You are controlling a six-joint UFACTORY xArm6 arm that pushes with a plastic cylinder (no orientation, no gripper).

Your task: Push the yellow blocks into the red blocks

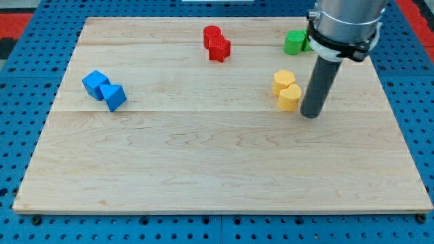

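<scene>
Two yellow blocks touch each other right of the board's middle: a hexagonal one (pixel 283 80) above a heart-shaped one (pixel 289 97). Two red blocks sit together near the view's top centre: a cylinder-like one (pixel 212 35) and a star-shaped one (pixel 220 49) just below it. My tip (pixel 310 114) rests on the board just right of the lower yellow block, a small gap apart. The red blocks lie up and to the left of the yellow pair.
A green block (pixel 294 43) sits at the view's top right, partly hidden behind the arm's grey body (pixel 344 24). Two blue blocks, a cube (pixel 95 83) and a triangular one (pixel 114 97), lie at the left. The wooden board (pixel 203 169) rests on a blue pegboard.
</scene>
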